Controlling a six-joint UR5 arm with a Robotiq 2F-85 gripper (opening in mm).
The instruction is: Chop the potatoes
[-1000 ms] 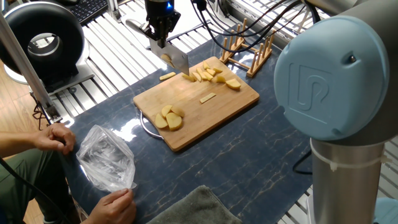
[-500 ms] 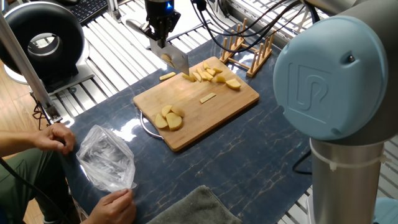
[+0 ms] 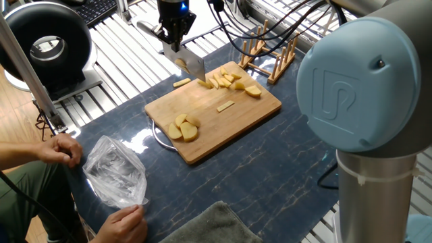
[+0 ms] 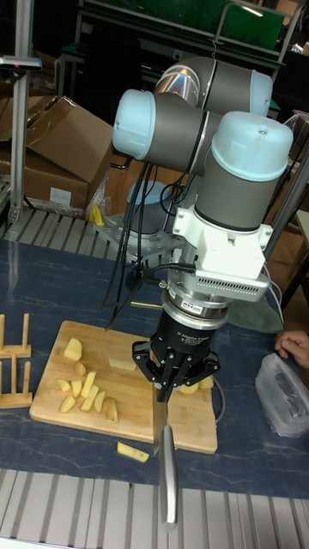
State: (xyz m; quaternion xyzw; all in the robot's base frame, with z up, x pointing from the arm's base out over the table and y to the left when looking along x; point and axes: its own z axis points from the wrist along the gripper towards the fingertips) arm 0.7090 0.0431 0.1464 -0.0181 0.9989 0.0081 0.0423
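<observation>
Bamboo board (image 3: 223,118) shown on desk (image 3: 270,169); knife (image 3: 192,66) clenched in jaws at far edge, blade beside potatoes (image 3: 229,81); second cluster nearer front corner, one stick stranded off board.

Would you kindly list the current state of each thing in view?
Pincer: shut on the knife.
Knife: held blade-down at the board's far edge.
Potatoes: cut pieces in two clusters on the board, one stick off it.
Cutting board: flat on the table.
Plastic bag: crumpled beside a person's hands.
</observation>
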